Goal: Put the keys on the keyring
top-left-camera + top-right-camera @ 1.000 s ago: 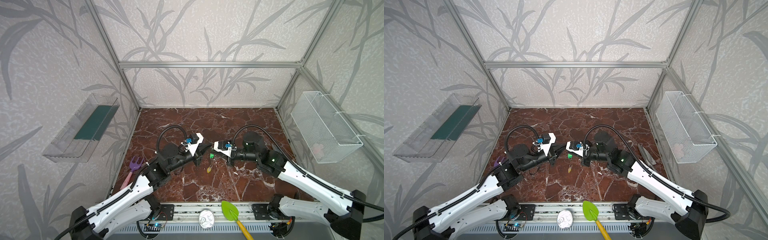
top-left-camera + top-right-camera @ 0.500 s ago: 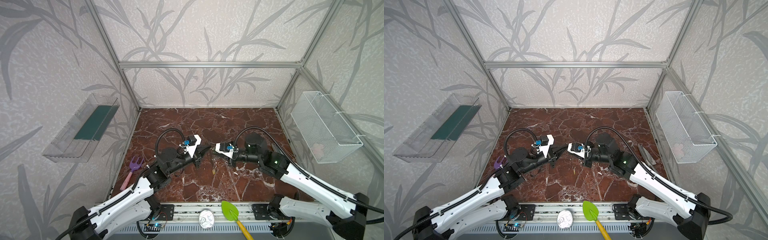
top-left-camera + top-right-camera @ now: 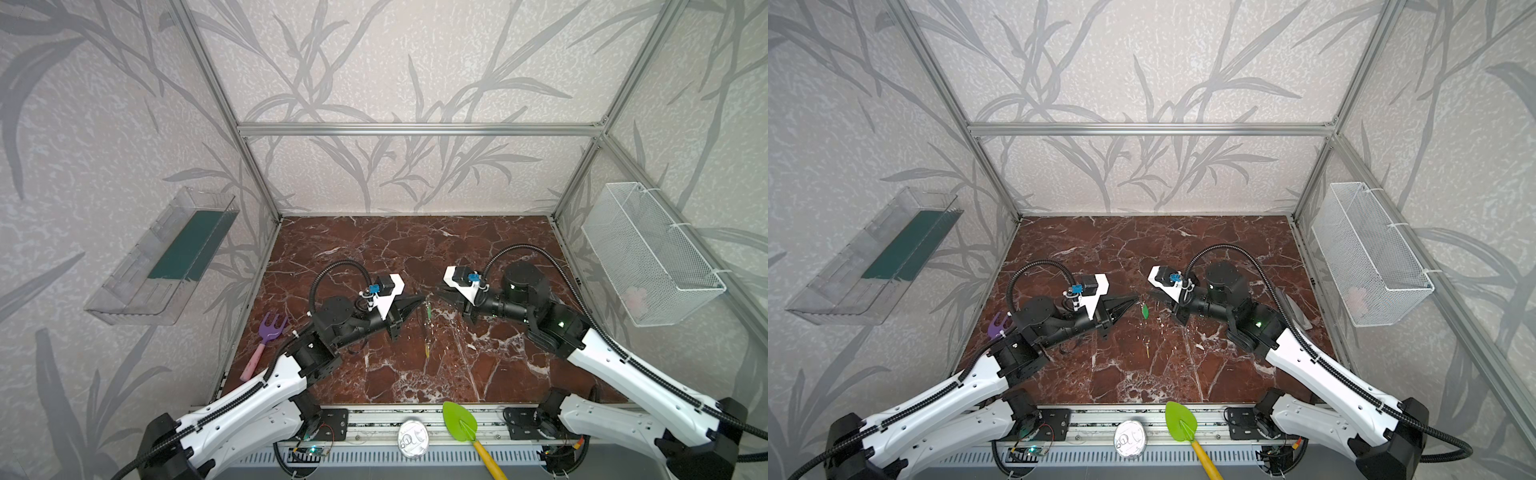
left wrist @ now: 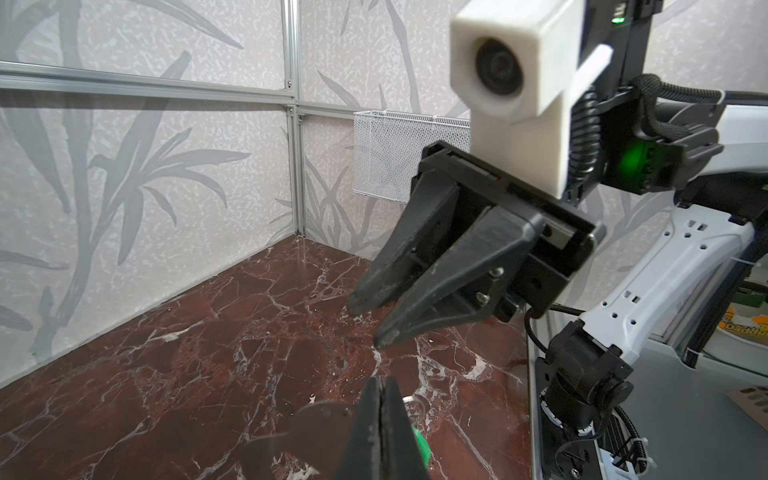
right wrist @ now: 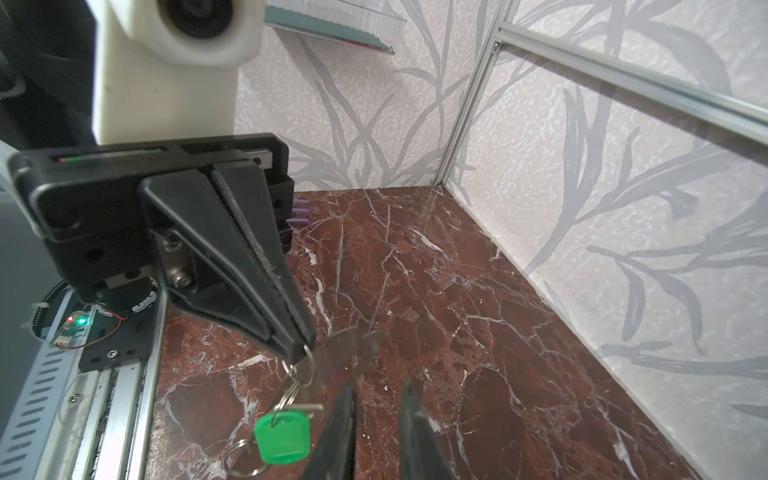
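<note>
My left gripper (image 5: 297, 353) is shut on the keyring (image 5: 345, 353), a thin metal ring held at the fingertips above the marble floor. A key with a green tag (image 5: 282, 434) dangles from it on small wire rings. In the left wrist view a metal ring shows beside the shut left gripper (image 4: 380, 382), with the green tag (image 4: 420, 446) behind. My right gripper (image 5: 380, 388) is slightly open and holds nothing, facing the left gripper (image 3: 419, 298) from close by. A thin yellow sliver (image 3: 1147, 352) shows below the green tag (image 3: 1145, 311); I cannot tell whether it hangs or lies on the floor.
A purple fork toy (image 3: 270, 332) lies by the left wall. A green shovel (image 3: 459, 419) and a silvery disc (image 3: 412, 433) rest on the front rail. A wire basket (image 3: 648, 257) hangs on the right wall, a clear shelf (image 3: 166, 257) on the left wall.
The right gripper has opened a little and drawn back to the right, away from the keyring. The left gripper stays shut, with the keyring and green-tag key hanging from it.
</note>
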Robot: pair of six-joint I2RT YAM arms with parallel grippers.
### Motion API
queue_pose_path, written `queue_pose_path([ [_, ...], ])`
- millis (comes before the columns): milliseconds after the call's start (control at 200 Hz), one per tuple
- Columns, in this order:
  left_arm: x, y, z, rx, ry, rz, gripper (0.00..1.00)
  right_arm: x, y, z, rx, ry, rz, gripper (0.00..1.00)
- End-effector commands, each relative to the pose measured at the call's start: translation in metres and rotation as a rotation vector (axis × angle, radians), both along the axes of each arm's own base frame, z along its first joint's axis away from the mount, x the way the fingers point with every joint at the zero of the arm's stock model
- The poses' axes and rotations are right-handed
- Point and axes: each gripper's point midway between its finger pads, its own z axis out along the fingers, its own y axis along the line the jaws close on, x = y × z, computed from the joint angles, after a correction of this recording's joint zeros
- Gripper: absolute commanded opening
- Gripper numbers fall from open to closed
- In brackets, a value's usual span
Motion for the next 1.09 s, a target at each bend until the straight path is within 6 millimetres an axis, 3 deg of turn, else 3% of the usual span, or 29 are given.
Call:
queue_pose_path([
  [0,-0.008,0.000,0.020,-0.048,-0.060,-0.035,0.00,-0.010,0.008,0.013,0.040,0.025,0.074,0.20],
  [565,-0.003,0.011,0.026,-0.059,-0.081,0.038,0.00,-0.021,0.004,0.007,0.044,0.063,0.096,0.20],
  [810,-0.003,0.005,0.024,-0.049,-0.066,0.006,0.00,-0.026,0.008,0.012,0.067,0.069,0.135,0.20],
  [1090,-0.010,0.001,0.027,-0.060,-0.074,-0.038,0.00,-0.021,0.014,0.004,0.061,0.091,0.138,0.20],
])
